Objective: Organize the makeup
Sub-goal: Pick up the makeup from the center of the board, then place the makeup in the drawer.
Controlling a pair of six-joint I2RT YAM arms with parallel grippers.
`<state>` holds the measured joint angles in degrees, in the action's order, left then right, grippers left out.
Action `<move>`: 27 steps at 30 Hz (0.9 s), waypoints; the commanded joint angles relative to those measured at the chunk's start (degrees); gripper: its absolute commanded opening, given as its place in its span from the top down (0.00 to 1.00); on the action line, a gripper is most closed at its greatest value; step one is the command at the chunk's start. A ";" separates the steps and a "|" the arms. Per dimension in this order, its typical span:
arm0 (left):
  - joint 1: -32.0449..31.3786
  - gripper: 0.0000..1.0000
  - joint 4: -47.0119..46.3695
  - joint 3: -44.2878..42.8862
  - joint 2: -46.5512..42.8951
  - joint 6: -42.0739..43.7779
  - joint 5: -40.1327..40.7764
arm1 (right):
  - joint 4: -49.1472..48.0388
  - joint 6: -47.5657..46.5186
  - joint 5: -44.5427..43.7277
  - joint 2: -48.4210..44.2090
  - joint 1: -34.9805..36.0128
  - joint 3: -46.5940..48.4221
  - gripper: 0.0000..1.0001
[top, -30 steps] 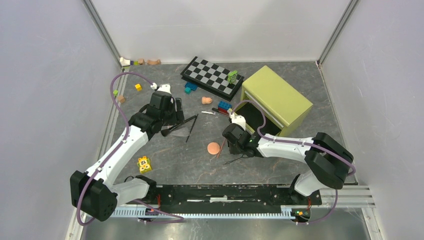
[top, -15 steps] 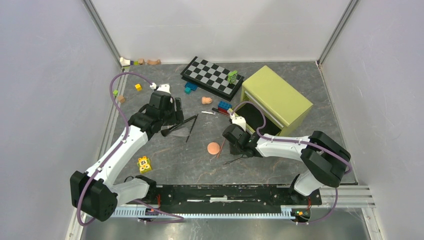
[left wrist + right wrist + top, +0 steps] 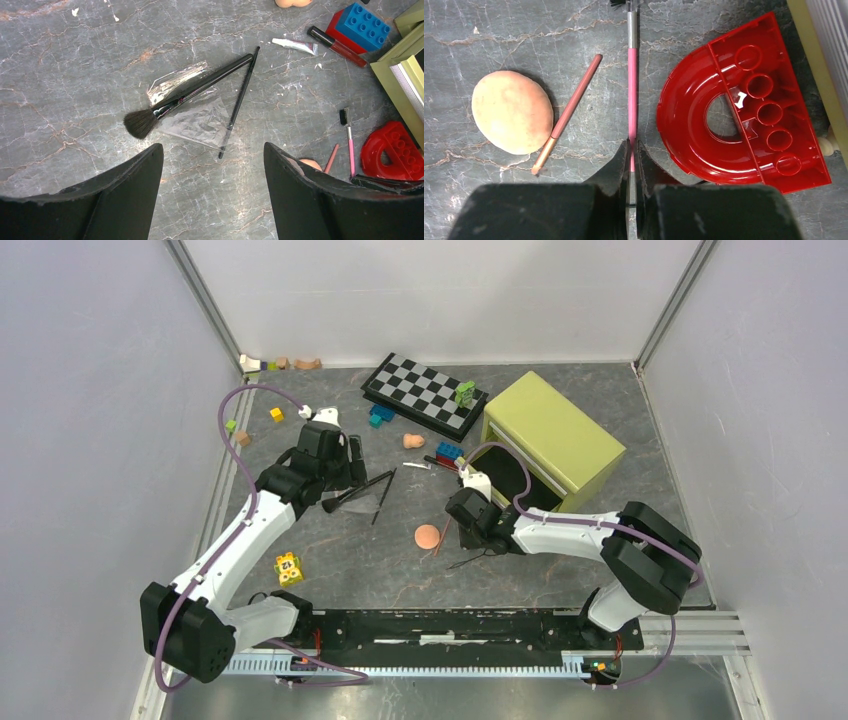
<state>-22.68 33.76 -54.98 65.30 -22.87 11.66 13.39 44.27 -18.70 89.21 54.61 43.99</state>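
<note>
The right hand [image 3: 631, 148] is pinched shut on the near end of the pink brush [image 3: 632, 75], which lies flat on the table [image 3: 484, 30] pointing to 12 o'clock. Gripped so far from its middle, the thin stick may swing or slip out when lifted, and it could knock the red horseshoe piece [image 3: 679, 125] at its 3 o'clock. At its 9 o'clock lie one copper pencil [image 3: 569, 112] and one peach puff [image 3: 512, 111]. The left hand [image 3: 212, 150], wide open and empty, hovers over one thick black brush [image 3: 190, 92] and one thin black brush [image 3: 239, 105].
</note>
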 commanded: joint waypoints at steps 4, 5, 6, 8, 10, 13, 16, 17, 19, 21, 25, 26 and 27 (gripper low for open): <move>0.78 0.20 -0.90 -0.04 -0.95 2.48 -0.84 | -2.18 -6.61 -0.14 -3.59 0.80 1.75 0.97; 0.76 0.20 -0.90 -0.06 -0.94 2.48 -0.92 | -2.51 -8.10 0.05 -4.41 0.75 2.01 0.99; 0.81 0.20 -0.99 -0.04 -0.88 2.48 -1.01 | -2.76 -9.73 0.39 -5.47 0.82 2.42 0.99; 0.92 0.20 -0.97 -0.04 -0.80 2.48 -1.17 | -2.57 -13.18 0.59 -7.38 0.80 3.71 1.00; 1.00 0.20 -0.97 -0.03 -0.79 2.40 -1.28 | -1.30 -16.78 0.20 -9.28 0.76 5.35 1.00; 1.10 0.20 -1.06 -0.04 -0.62 2.39 -1.46 | 2.06 -22.65 -0.53 -10.96 0.57 8.28 1.00; 1.14 0.21 -1.06 -0.06 -0.46 2.40 -1.68 | 5.45 -27.49 -0.81 -11.94 -0.58 10.66 1.00; 1.25 0.21 -1.07 -0.13 -0.48 2.39 -1.73 | 6.67 -29.09 -0.85 -12.25 -1.08 11.21 1.00; 1.24 0.21 -1.06 -0.04 -0.45 2.40 -1.72 | 8.79 -31.78 -1.30 -12.57 -2.47 11.88 1.00; 1.40 0.21 -1.06 -0.04 -0.49 2.39 -1.72 | 10.38 -34.43 -1.29 -13.19 -4.30 12.07 1.00; 1.38 0.21 -1.13 -0.05 -0.32 2.31 -2.01 | 13.38 -39.76 -1.25 -14.24 -7.87 12.72 1.00; 1.49 0.21 -1.19 -0.04 -0.22 2.31 -2.20 | 14.13 -40.82 -1.37 -14.42 -8.78 12.91 1.00; 1.44 0.21 -1.23 -0.04 -0.17 2.31 -2.30 | 14.48 -41.56 -1.40 -14.70 -9.75 13.09 1.00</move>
<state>-21.58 33.76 -54.98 65.30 -22.87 10.28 23.88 9.52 -18.72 76.64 47.37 54.33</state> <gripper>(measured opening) 0.796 0.006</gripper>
